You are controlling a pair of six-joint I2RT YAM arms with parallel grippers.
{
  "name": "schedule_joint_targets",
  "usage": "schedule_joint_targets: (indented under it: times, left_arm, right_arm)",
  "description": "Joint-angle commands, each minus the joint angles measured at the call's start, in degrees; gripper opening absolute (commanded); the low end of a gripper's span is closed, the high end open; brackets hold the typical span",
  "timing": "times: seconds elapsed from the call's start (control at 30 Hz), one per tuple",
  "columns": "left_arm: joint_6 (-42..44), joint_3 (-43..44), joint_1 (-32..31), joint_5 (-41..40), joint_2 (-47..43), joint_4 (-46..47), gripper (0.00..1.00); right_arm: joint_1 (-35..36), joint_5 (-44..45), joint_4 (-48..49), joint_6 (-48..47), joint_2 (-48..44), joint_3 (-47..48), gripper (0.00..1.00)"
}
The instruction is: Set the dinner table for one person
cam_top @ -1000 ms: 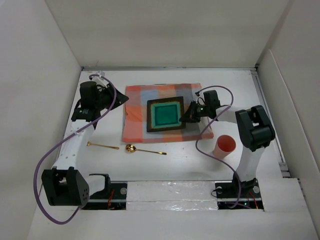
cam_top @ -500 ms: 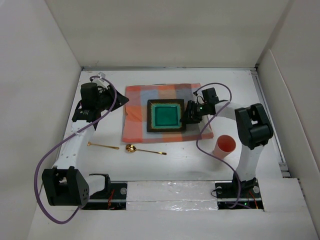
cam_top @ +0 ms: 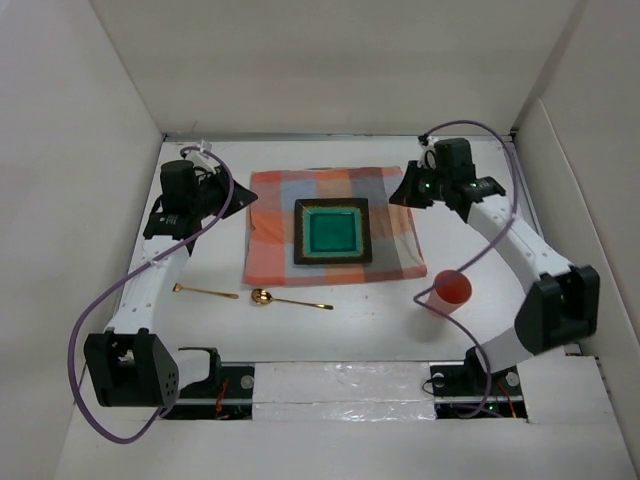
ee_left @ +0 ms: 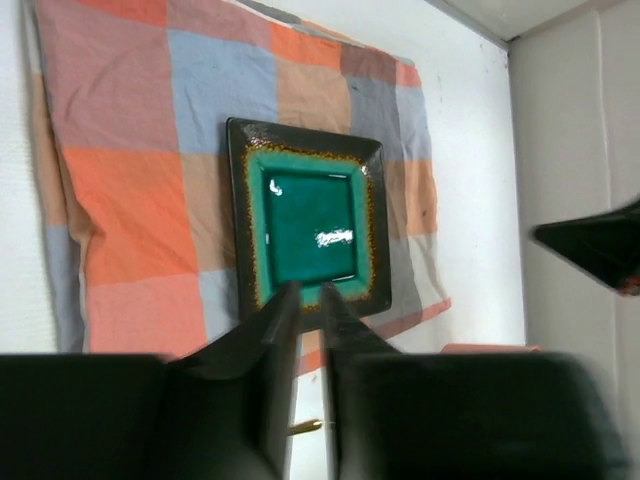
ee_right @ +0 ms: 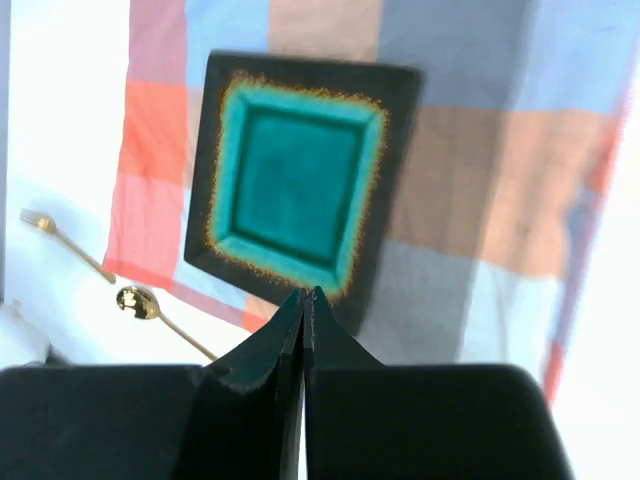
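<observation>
On the white dinner table [cam_top: 350,335] lies an orange-and-grey checked mat [cam_top: 275,225] with a square teal plate [cam_top: 332,231] on it. My left gripper [cam_top: 243,197] hovers off the mat's left edge. In the left wrist view its fingers [ee_left: 308,288] stand a narrow gap apart with nothing between them, pointing at the plate [ee_left: 310,215]. At the mat's far right corner my right gripper [cam_top: 399,196] hangs above the cloth. Seen from the right wrist, its jaws [ee_right: 308,292] are shut and empty over the plate [ee_right: 295,190].
A gold fork [cam_top: 205,291] and gold spoon [cam_top: 285,299] lie on the table in front of the mat. An orange cup [cam_top: 451,291] stands at the front right, off the mat's corner. White walls enclose the table at the left, back and right.
The right arm has left the plate's right edge and swung up and back to the mat's far right corner, jaws now shut. The left jaws have narrowed.
</observation>
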Motion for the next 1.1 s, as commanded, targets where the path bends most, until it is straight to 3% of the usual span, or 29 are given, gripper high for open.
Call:
schedule_joint_targets:
  times: [0.0, 0.03, 0.2, 0.33, 0.4, 0.43, 0.5, 0.53, 0.57, 0.83, 1.0, 1.07]
  left_arm:
    - [-0.1, 3.5, -0.2, 3.1, -0.2, 1.2, 0.06]
    - [-0.3, 3.4, -0.2, 3.4, -0.3, 1.2, 0.0]
    - [-1.1, 1.3, -0.7, 4.1, -1.2, 1.6, 0.0]
    - [-0.5, -0.9, -0.7, 5.3, -1.8, 1.0, 0.0]
    - [0.0, -2.9, -0.7, 5.9, -2.8, 0.5, 0.01]
    - [0.0, -3.7, -0.7, 6.1, -3.1, 0.6, 0.06]
    - [0.1, -6.0, -0.7, 6.5, -4.1, 1.2, 0.09]
    - [-0.1, -6.6, -0.7, 6.6, -4.3, 1.5, 0.11]
    - [-0.1, -7.4, -0.7, 7.4, -4.3, 2.0, 0.11]
    - [-0.3, -7.8, -0.7, 8.4, -4.8, 3.1, 0.14]
    - [-0.4, -9.2, -0.7, 8.1, -6.1, 3.5, 0.14]
    - [-0.7, -9.6, -0.7, 8.4, -6.6, 3.8, 0.14]
  right_arm:
    - [1.4, 11.7, -10.2, 2.3, -13.3, -0.9, 0.0]
    - [2.3, 14.6, -12.4, 3.6, -16.2, -1.8, 0.0]
    - [9.1, 33.3, -29.9, 17.8, -30.7, -7.2, 0.0]
    - [11.5, 39.4, -39.4, 26.4, -35.9, -9.3, 0.0]
    - [12.2, 40.3, -41.1, 29.9, -36.9, -10.4, 0.12]
    - [13.1, 40.2, -41.2, 30.6, -37.4, -11.4, 0.28]
    - [13.7, 40.7, -41.3, 32.0, -38.4, -11.9, 0.43]
    - [13.7, 40.8, -41.1, 31.8, -38.4, -12.1, 0.55]
    - [14.2, 40.4, -41.2, 31.3, -37.6, -12.6, 0.56]
    - [15.9, 37.8, -35.5, 27.8, -31.7, -16.6, 0.56]
    - [15.9, 41.8, -31.5, 27.0, -27.0, -20.1, 0.51]
    - [15.9, 43.4, -30.6, 26.9, -24.9, -20.8, 0.22]
